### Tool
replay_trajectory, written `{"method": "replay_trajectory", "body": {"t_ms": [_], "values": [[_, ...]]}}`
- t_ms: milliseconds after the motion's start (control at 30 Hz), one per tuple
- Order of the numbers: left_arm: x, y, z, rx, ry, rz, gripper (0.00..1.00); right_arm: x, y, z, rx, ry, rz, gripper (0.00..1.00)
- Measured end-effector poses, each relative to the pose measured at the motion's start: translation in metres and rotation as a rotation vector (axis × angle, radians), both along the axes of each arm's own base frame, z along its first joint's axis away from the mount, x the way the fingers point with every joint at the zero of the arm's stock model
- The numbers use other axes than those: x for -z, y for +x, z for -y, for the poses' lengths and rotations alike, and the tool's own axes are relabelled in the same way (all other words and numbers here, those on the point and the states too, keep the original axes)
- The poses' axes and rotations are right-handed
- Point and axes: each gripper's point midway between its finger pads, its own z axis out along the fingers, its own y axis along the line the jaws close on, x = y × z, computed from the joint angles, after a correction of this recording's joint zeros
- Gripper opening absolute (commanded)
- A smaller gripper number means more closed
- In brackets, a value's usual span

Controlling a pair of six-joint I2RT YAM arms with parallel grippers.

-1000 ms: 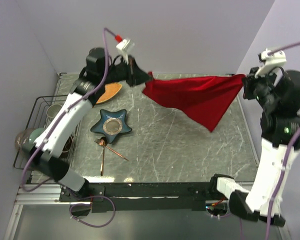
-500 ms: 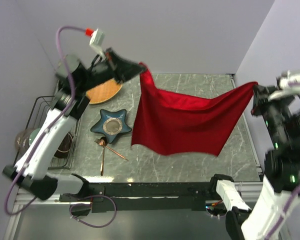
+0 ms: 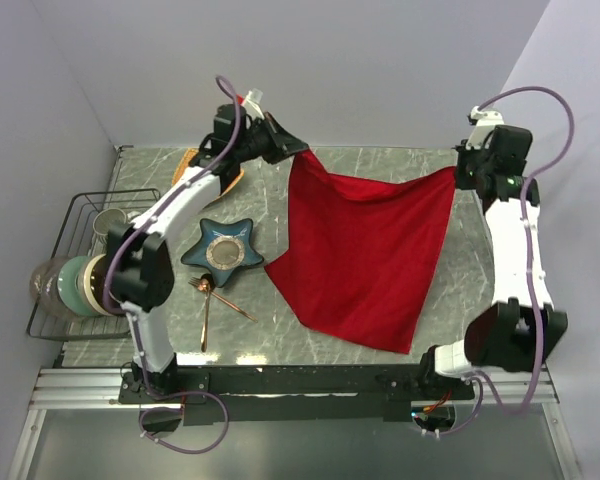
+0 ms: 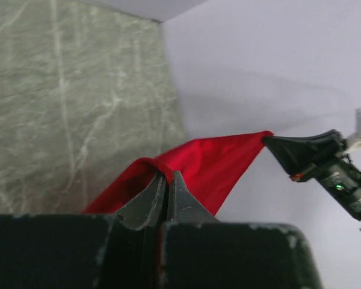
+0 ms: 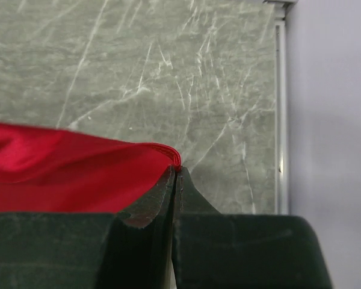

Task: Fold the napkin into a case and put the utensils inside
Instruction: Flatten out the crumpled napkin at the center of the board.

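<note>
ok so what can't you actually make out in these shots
- The utensils: small in the top view, and outside both wrist views.
- The orange plate: mostly behind the left arm in the top view.
- The napkin: the top view cannot settle whether its lower corner rests on the table, and the wrist views show only the pinched corners.

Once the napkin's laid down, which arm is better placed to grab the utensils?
Left, probably. The utensils lie beside the blue star dish on the left arm's side. The right gripper, shut on the napkin at its far right corner, would have to reach across it.
</note>
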Motion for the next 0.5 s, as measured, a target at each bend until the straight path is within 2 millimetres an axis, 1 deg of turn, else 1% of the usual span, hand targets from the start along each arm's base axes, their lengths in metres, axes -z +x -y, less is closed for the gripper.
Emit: {"method": "replay_trajectory", "body": {"t_ms": [100, 167, 200, 267, 300, 333, 367, 400, 433, 500], "values": [[0.05, 0.022, 0.005, -0.009, 0.029, -0.068, 0.01, 0.023, 0.02, 0.002, -0.01, 0.013, -0.034, 0.0], [0.084, 0.035, 0.007, -0.005, 0.046, -0.118, 0.01, 0.038, 0.029, 0.002, -0.025, 0.022, -0.061, 0.0], [0.099, 0.041, 0.008, 0.0, 0.055, -0.139, 0.01, 0.047, 0.033, 0.0, -0.039, 0.029, -0.084, 0.0], [0.124, 0.045, 0.005, 0.013, 0.07, -0.174, 0.05, 0.061, 0.034, -0.003, -0.071, 0.034, -0.127, 0.0], [0.135, 0.046, 0.002, 0.022, 0.079, -0.193, 0.1, 0.068, 0.03, -0.005, -0.089, 0.036, -0.151, 0.0], [0.143, 0.044, -0.003, 0.034, 0.094, -0.205, 0.17, 0.074, 0.025, -0.008, -0.108, 0.035, -0.173, 0.0], [0.147, 0.043, -0.008, 0.048, 0.106, -0.208, 0.21, 0.077, 0.02, -0.01, -0.125, 0.032, -0.184, 0.0], [0.149, 0.04, -0.011, 0.065, 0.119, -0.207, 0.27, 0.086, 0.009, -0.013, -0.147, 0.025, -0.2, 0.0], [0.149, 0.038, -0.016, 0.079, 0.137, -0.198, 0.42, 0.093, -0.003, -0.016, -0.161, 0.019, -0.224, 0.0], [0.152, 0.032, -0.026, 0.107, 0.176, -0.192, 0.46, 0.113, -0.031, -0.02, -0.188, 0.004, -0.276, 0.0]]}}
